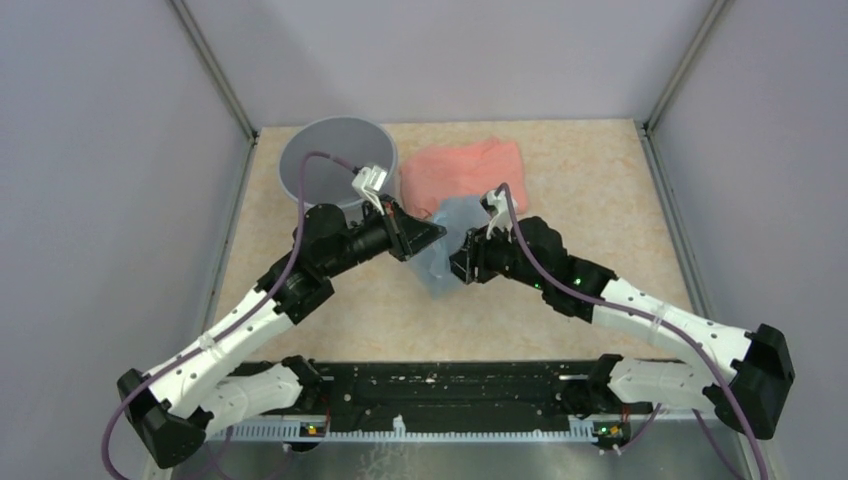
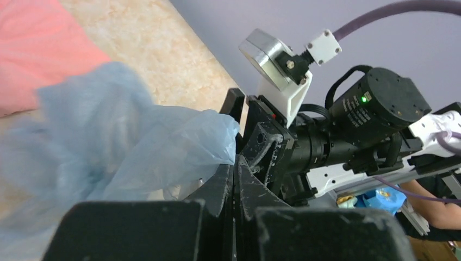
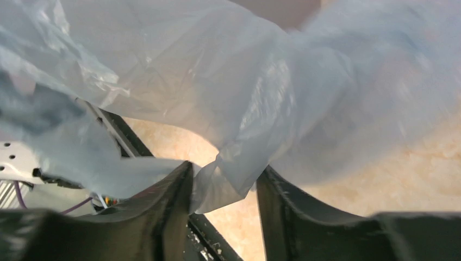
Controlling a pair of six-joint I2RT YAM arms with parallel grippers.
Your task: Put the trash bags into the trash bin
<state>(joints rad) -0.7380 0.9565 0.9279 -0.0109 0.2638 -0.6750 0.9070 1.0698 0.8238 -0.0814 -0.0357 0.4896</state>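
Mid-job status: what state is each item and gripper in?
trash bin: upright, nothing visible inside.
trash bag: crumpled, between both grippers, outside the trash bin.
left gripper: shut on the trash bag.
right gripper: open, bag fold between its fingers.
pink cloth: folded, flat beside the trash bin.

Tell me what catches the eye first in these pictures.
Mid-table, a crumpled blue bag hangs between both arms: the left pincer is shut on it, and the right pincer stands open around a fold. Behind them, a grey bin sits far left, with a pink cloth beside it.
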